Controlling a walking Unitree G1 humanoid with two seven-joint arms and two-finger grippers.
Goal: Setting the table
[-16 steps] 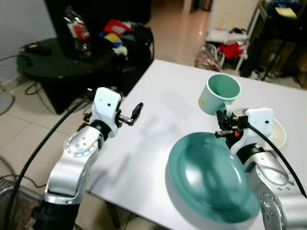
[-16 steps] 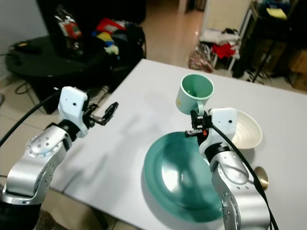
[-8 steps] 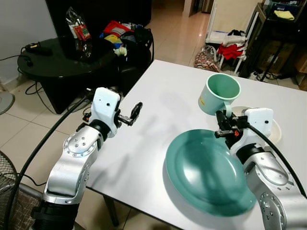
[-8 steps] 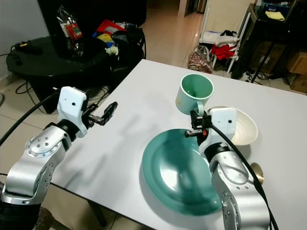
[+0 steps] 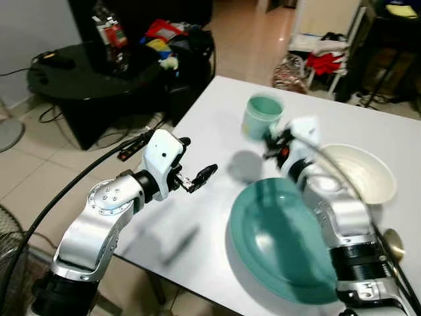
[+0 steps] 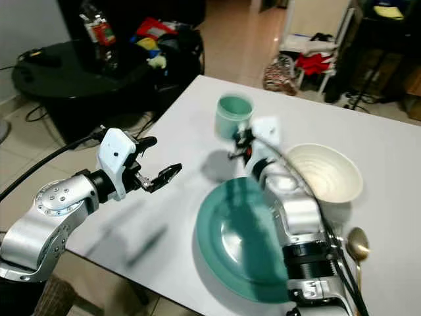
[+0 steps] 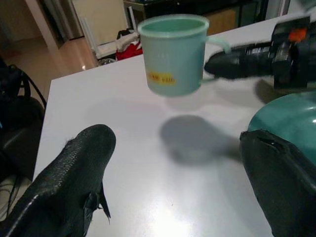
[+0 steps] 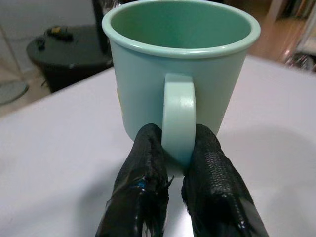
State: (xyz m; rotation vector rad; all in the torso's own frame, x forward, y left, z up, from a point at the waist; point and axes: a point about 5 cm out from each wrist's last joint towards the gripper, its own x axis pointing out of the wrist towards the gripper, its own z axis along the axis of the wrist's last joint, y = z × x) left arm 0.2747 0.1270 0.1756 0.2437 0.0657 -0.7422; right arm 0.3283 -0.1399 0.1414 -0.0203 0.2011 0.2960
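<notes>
- We see our right gripper [image 8: 170, 163] pinching the handle of the mint green mug [image 5: 261, 117], held upright above the white table [image 5: 217, 125], clear of its surface.
- Our left gripper [image 5: 200, 178] hovers over the table's near edge, fingers spread.
- The teal plate [image 5: 283, 247] lies nearby; the cream bowl [image 5: 358, 171] appears just beside it, though blur hides any contact.

the right gripper [image 8: 178, 163] is pinching the handle of a pale green plastic mug [image 5: 261, 117] aloft, arm outstretched, while the left gripper [image 5: 203, 176] is hovering with fingers spread.
</notes>
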